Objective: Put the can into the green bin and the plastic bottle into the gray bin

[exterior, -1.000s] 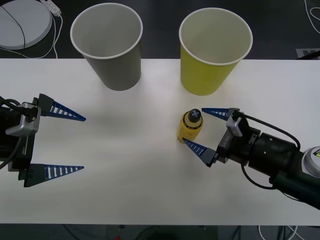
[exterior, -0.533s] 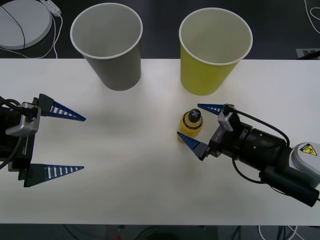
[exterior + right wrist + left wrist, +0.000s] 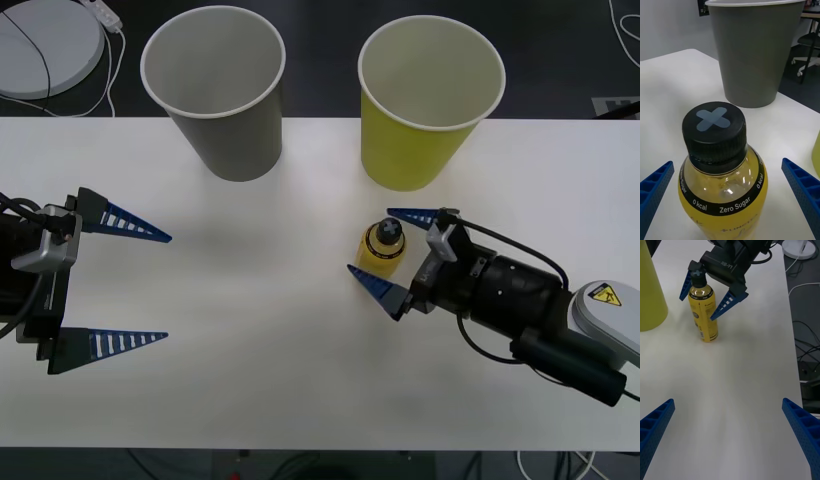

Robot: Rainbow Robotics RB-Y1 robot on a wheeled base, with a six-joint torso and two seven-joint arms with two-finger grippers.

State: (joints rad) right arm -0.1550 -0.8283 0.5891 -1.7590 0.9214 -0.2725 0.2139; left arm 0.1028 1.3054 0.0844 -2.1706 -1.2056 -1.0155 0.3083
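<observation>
Two blue fingers of the right gripper (image 3: 388, 251) are sitting spread wide in the front view, lower right of centre, w/ the plastic bottle (image 3: 381, 250) standing upright right between them. One finger is lying above the cap, the other below the bottle's base side, neither touching as far as I can tell. Bottle's long axis is running vertical, cap up. Green bin (image 3: 428, 100) is standing just above it at upper right; gray bin (image 3: 217, 90) is well apart at upper left. Left gripper (image 3: 128, 285) is waiting at the left edge, fingers spread, holding nothing, much farther from the bottle than the right.

Right wrist view: plastic bottle (image 3: 723, 174) is sitting dead centre, black cap w/ a cross of tape up, one finger (image 3: 654, 187) at each lower corner w/ table showing either side of the shoulders. Gray bin (image 3: 751, 50) is standing beyond the cap, green bin at the right edge.

Left wrist view: bottle (image 3: 704, 310) is standing upper left, right gripper (image 3: 708, 290) straddling its neck, green bin (image 3: 650, 292) just beside it at the left edge. My read: squeeze is coming next, and the right arm is the one placed for it.
</observation>
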